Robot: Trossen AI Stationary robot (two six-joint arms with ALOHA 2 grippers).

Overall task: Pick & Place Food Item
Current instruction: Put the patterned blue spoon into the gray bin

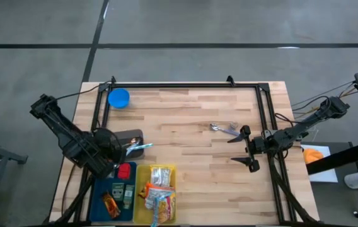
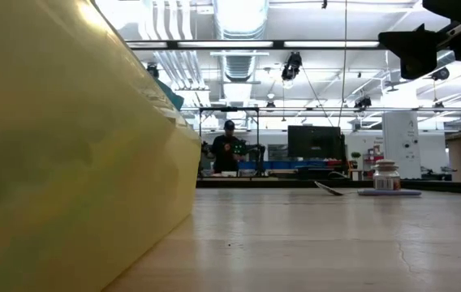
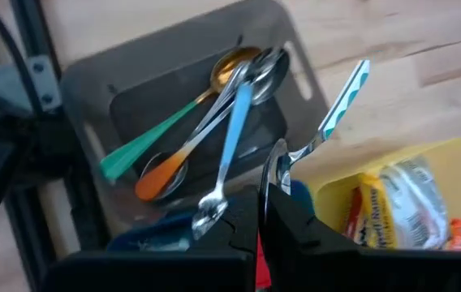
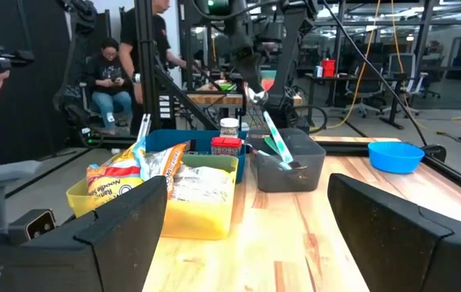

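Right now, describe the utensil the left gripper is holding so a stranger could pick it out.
Start at the grey utensil tray near the table's left side, beside the yellow bin. Over its edge, the left gripper is shut on a spoon. Unlike the utensils lying in the tray, its handle is white with teal zigzags.

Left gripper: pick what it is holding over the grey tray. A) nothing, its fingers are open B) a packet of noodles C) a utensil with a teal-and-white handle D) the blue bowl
C: in the left wrist view the left gripper is shut on the utensil with the teal-and-white handle, beside the grey tray of cutlery.
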